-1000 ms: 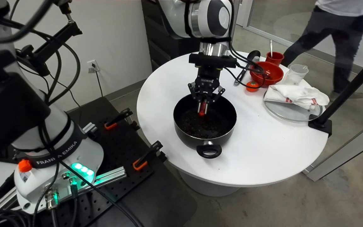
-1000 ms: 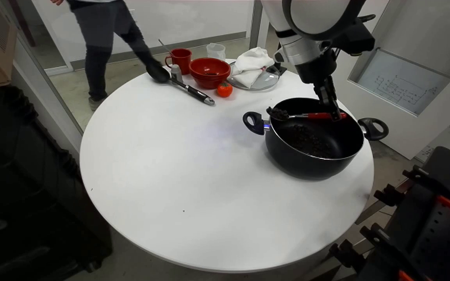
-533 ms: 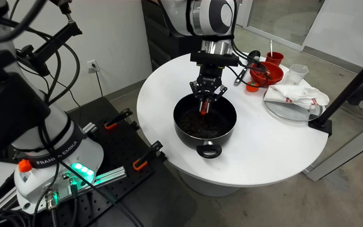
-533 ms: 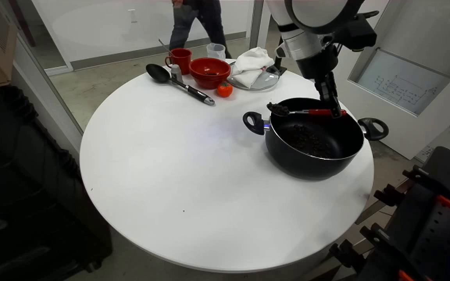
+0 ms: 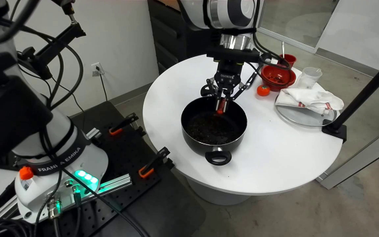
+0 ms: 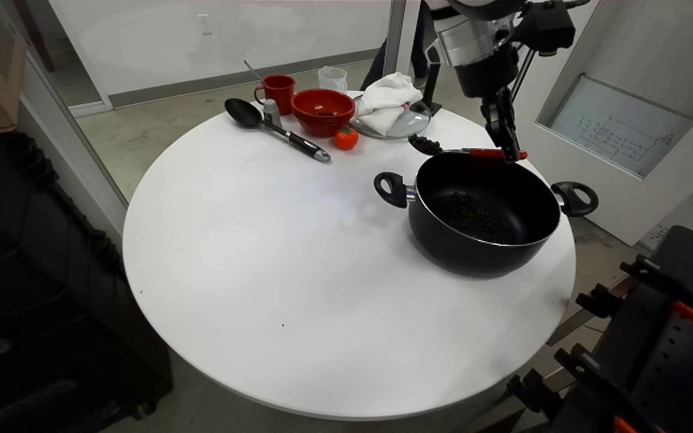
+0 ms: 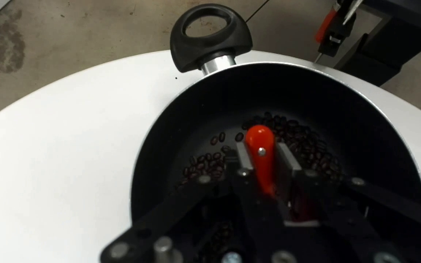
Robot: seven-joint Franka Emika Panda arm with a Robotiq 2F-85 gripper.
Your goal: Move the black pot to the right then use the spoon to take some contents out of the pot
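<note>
Red-handled metal spoon [image 6: 483, 154], heaped with dark beans [image 6: 425, 145], hangs over the wide black pot [image 6: 473, 257] by the robot-side edge of the round white surface [image 6: 250, 270] — end effector [image 7: 264, 155] clamped near the spoon's tail; probably light, stiff, head-heavy — best gripped mid-handle.
</note>
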